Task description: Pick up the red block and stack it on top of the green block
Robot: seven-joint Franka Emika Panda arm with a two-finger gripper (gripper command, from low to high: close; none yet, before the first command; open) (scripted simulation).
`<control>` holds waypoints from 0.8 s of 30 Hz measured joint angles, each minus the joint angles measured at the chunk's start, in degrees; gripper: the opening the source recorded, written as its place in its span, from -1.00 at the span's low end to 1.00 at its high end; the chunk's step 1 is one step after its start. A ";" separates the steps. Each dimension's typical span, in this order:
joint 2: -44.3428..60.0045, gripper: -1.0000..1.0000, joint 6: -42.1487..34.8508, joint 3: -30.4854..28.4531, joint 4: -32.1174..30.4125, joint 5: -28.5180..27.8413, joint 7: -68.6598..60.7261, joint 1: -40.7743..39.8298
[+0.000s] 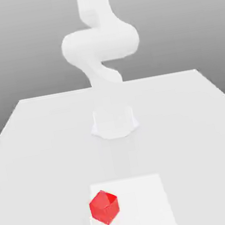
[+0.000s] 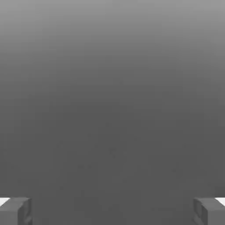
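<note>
From my wrist feed I see the gripper (image 2: 112, 211) with its jaws spread wide, one grey fingertip (image 2: 15, 211) at each side, nothing between them, against a plain grey backdrop.

- A white counter (image 1: 32, 149) fills the lower part of the exterior view, its far edge running straight across the middle.
- A slightly brighter white rectangular patch (image 1: 147, 207) lies on the counter near the front edge.
- Behind the counter, a plain grey backdrop (image 1: 14, 43) rises, lighter toward the top.
- Light is soft and even, casting no hard shadows.
- In the hand view, a grey gradient backdrop (image 2: 112, 88) darkens downward.
</note>
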 joint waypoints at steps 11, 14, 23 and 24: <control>23.27 0.00 11.82 2.69 -9.67 -2.03 15.13 -6.68; 29.51 0.00 15.01 2.75 -12.27 -2.37 19.04 -7.87; 48.05 0.00 25.65 2.07 -18.31 -0.81 27.10 -9.63; 50.11 0.00 27.34 1.88 -18.13 -1.01 27.39 -9.49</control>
